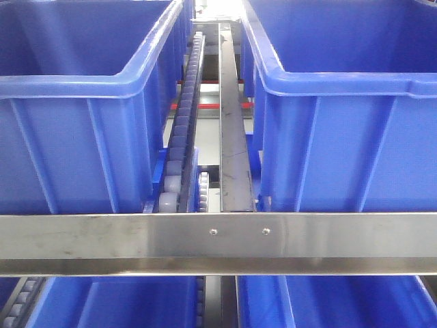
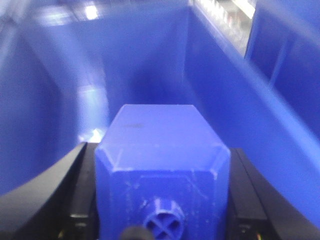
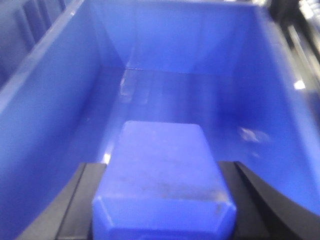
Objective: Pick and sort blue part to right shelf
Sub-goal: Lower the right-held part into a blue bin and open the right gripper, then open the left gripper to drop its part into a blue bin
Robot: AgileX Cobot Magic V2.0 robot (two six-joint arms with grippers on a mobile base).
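While each gripper (image 2: 162,200) (image 3: 162,200) clamps a blue part (image 2: 160,160) (image 3: 162,175), open bin (image 3: 45,100) room lies at twelve o'clock — walls rising at three and nine.

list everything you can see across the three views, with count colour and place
blue bins: four at least, blue; two on the upper level, two partly seen below the rail
front rail: one, steel, across the rack front
roller track: one, white rollers, between the upper bins
blue part: two, blue; one in each gripper, over a bin interior
left gripper: one, black, shut on a blue part
right gripper: one, black, shut on a blue part
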